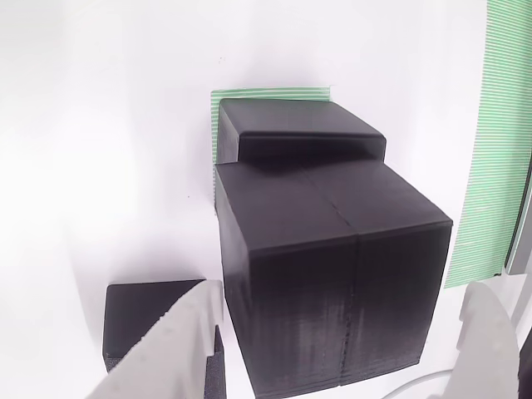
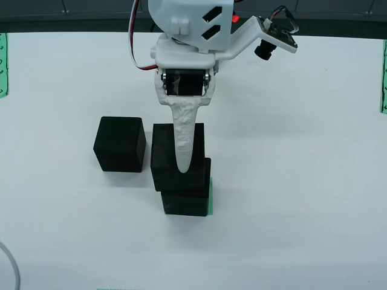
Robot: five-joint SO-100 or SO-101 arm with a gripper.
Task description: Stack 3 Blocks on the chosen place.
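In the view from the front, a white flat tabletop (image 2: pixel 290 181) bore everything. A flat square green-and-white striped patch (image 2: pixel 212 205) lay near the centre, with one matte black printed cube (image 2: pixel 186 202) on it. A second matte black cube (image 2: pixel 166 166) stood over the first, offset to the rear and left. Contact between them could not be determined. The white two-finger gripper (image 2: pixel 184 164) straddled this upper cube. A third matte black cube (image 2: pixel 120 145) sat on the table left of the stack, apart from it.

In the view riding on the gripper, a long green-and-white striped strip (image 1: pixel 490 141) lay right of the stack.
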